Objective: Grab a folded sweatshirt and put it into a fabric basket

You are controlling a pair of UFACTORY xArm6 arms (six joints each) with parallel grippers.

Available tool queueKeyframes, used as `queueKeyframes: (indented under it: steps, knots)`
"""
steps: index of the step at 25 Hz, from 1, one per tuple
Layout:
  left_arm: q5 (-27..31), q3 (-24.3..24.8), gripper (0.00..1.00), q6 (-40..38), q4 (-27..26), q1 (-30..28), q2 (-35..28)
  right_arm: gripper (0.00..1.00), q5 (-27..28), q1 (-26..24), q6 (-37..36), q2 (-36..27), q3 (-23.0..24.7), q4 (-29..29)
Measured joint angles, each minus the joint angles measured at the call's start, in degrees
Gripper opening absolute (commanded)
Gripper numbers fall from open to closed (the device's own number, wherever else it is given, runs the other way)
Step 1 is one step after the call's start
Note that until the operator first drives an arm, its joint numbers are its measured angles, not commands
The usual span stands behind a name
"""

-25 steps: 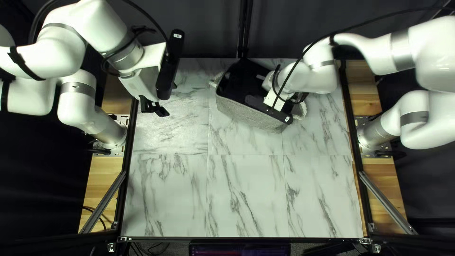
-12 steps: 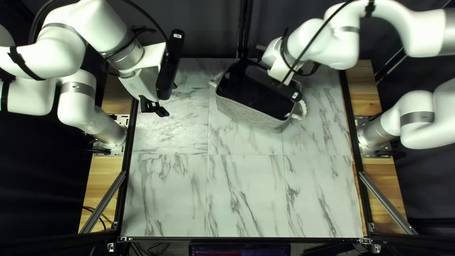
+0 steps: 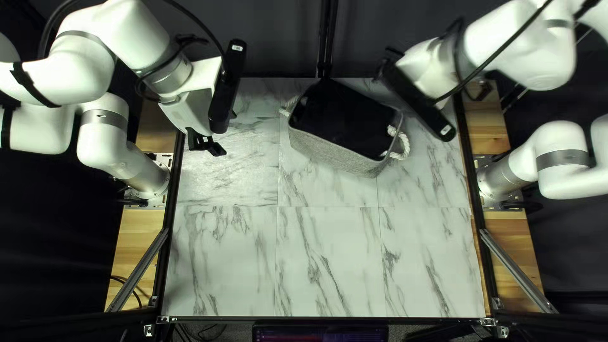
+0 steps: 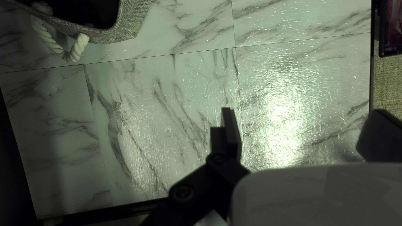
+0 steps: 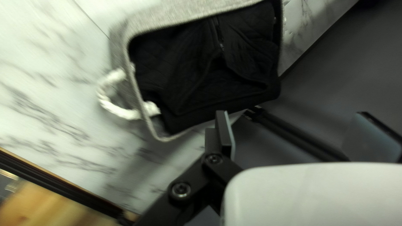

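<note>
The grey fabric basket (image 3: 335, 153) with white rope handles stands at the far middle of the table. Inside it, the right wrist view shows the black sweatshirt (image 5: 201, 79) lying with its zip visible, within the basket's rim (image 5: 167, 25). My right gripper (image 3: 418, 101) is raised beyond the basket's right end; in its wrist view the right gripper (image 5: 297, 133) is open, nothing between its fingers. Left of the basket hangs my left gripper (image 3: 208, 147), over the table. The left wrist view shows the left gripper (image 4: 301, 130) open and empty, apart from the basket (image 4: 136, 23).
The marble-patterned table (image 3: 323, 259) has dark rails along its sides. A dark curtain (image 3: 272, 41) hangs behind the far edge, with a vertical post (image 3: 325, 38) near the basket. A screen (image 3: 320, 333) stands beyond the near edge.
My right arm has moved up and away from the basket toward the right of the top left view, uncovering the basket's opening and right handle. The left arm and basket have stayed still.
</note>
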Motion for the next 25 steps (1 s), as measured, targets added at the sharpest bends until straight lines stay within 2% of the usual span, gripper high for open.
queueKeyframes:
  steps: [6,8,12,17,25]
  knots:
    - [0.0,0.0,1.00,0.0,0.0,0.0,0.0,1.00,11.0,-1.8,5.8,1.5,-12.8,-0.4]
    - [0.0,0.0,1.00,0.0,0.0,0.0,0.0,1.00,12.7,-2.9,6.5,1.9,-14.9,-0.8]
    - [0.0,0.0,1.00,0.0,0.0,0.0,0.0,1.00,13.8,-5.5,6.7,1.7,-16.0,-1.0]
    - [0.0,0.0,1.00,0.0,0.0,0.0,0.0,1.00,13.1,-8.9,6.6,-0.7,-14.3,-0.4]
    - [0.0,0.0,1.00,0.0,0.0,0.0,0.0,1.00,12.5,-9.4,6.9,-1.9,-13.3,-0.4]
